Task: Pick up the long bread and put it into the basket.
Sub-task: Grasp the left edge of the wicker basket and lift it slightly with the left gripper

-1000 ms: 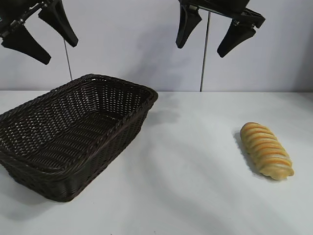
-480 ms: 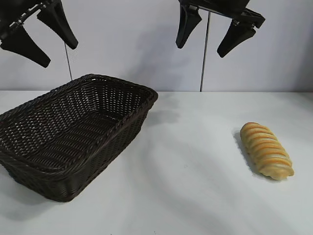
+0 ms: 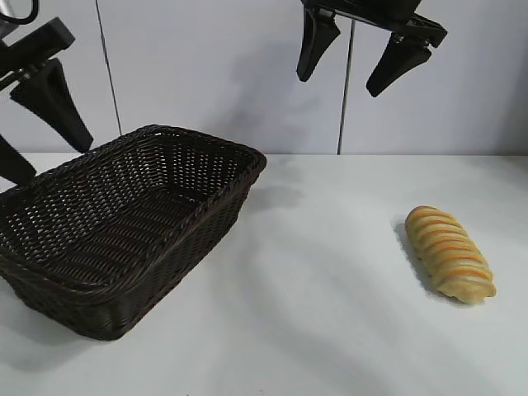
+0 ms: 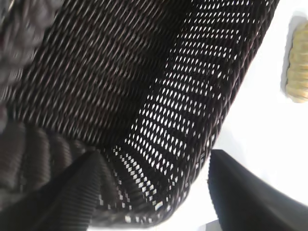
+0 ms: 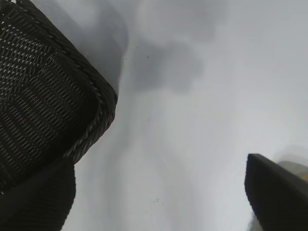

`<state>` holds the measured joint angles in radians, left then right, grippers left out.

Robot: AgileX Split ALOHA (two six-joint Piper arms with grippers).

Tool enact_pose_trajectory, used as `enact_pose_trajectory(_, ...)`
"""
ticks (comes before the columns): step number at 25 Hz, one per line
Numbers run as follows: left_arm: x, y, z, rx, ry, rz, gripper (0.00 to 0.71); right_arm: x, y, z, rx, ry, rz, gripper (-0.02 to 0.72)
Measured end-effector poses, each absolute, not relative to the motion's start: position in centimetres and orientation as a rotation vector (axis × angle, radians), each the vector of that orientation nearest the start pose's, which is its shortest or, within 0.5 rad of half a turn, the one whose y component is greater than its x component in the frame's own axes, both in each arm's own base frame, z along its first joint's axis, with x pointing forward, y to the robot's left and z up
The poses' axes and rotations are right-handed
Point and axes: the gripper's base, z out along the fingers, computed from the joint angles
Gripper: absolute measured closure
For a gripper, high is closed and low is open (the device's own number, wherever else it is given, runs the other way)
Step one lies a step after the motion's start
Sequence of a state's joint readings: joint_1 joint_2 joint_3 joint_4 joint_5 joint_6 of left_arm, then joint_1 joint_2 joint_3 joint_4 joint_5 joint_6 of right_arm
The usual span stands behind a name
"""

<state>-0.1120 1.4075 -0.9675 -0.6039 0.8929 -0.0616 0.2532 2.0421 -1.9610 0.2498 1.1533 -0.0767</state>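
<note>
The bread (image 3: 450,253) lies on the white table (image 3: 330,330) at the exterior view's right, well apart from the basket (image 3: 124,227), which sits at the left with nothing in it. The loaf rests flat, its long axis running from upper left to lower right, crosswise ridges facing up, untouched by either arm. The left gripper (image 3: 33,124) hangs at the view's far left, above the basket's left rim, jaws spread and holding nothing; one black finger (image 3: 54,103) stands clear against the wall, the other is cut off by the frame edge. Its wrist camera looks down into the basket's weave (image 4: 159,96), with the bread (image 4: 298,67) showing at the picture's edge beyond the rim. The right gripper (image 3: 363,58) hangs high above the table's middle, between basket and bread, jaws spread wide and empty. Its wrist camera shows a basket corner (image 5: 72,106) and bare table (image 5: 192,144) between its two fingers.
</note>
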Motion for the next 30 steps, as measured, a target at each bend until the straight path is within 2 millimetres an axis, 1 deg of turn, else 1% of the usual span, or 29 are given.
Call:
enact_pose_trajectory(4, 24.1, -6.6, 26.8, -0.527, 2.733, -0.788, 0.239, 43.1, 13.3, 30.0, -0.374, 2.691, 0.392, 0.020)
enact_pose_trajectory(8, 22.3, -5.8, 25.9, -0.746, 2.702, -0.735, 0.239, 43.1, 13.3, 30.0, -0.374, 2.691, 0.392, 0.020)
enact_pose_trajectory(10, 22.0, -5.6, 25.4, -0.835, 2.684, -0.716, 0.239, 43.1, 13.3, 30.0, -0.374, 2.691, 0.392, 0.020)
enact_pose_trajectory(18, 22.0, -5.2, 24.4, -0.996, 2.610, -0.703, 0.239, 43.1, 13.3, 30.0, -0.374, 2.691, 0.392, 0.020)
enact_pose_trajectory(23, 22.0, -5.1, 22.6, -1.094, 2.652, -0.656, 0.239, 43.1, 13.3, 30.0, -0.374, 2.691, 0.392, 0.020)
enact_pose_trajectory(30, 22.6, -6.5, 21.2, -1.105, 2.662, -0.602, 0.239, 43.1, 13.3, 30.0, -0.374, 2.691, 0.393, 0.020)
